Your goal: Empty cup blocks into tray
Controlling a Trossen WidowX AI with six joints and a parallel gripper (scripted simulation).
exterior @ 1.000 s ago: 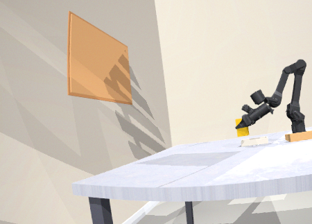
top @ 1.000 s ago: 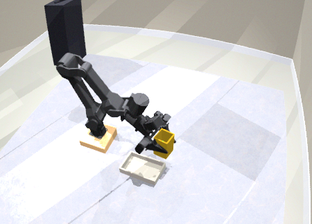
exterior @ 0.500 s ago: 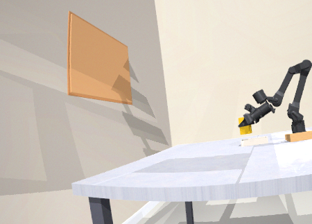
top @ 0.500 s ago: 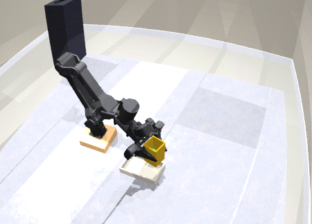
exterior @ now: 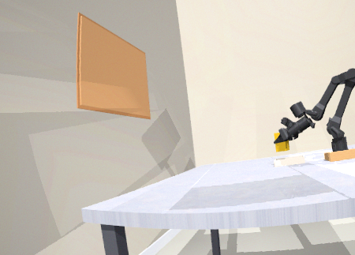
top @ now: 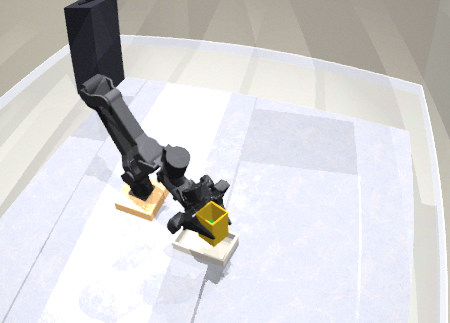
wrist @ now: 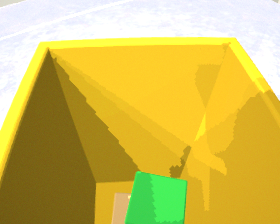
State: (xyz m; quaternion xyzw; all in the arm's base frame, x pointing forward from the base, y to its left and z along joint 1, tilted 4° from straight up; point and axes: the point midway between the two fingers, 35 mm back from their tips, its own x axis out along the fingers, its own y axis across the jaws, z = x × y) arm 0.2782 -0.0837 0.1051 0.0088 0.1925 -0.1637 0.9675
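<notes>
A pale tray (top: pixel 231 253) (exterior: pixel 289 161) sits on the desk (top: pixel 300 223) (exterior: pixel 221 192), low centre of the top view, beneath the yellow cup (top: pixel 218 228) (exterior: pixel 282 145) (wrist: pixel 140 42), near the tan block (top: pixel 135 211) (exterior: pixel 340 155) under my arm. My tool (top: pixel 220 230) (exterior: pixel 276 141), fingers parted by the cup's width, grips it upright, or nearly so, above the tray. Inside lie a green block (top: pixel 211 221) (wrist: pixel 157 199) and what appears to be a tan one (wrist: pixel 119 209).

Worktop (top: pixel 300 223) (exterior: pixel 221 192), pale, faintly mottled (one edge curved in the exterior view). On it: one shallow off-white tray (top: pixel 196 252) (exterior: pixel 289 161); one orange-tan base block (top: pixel 131 209) (exterior: pixel 335 155), at the tray's ten o'clock from above.
</notes>
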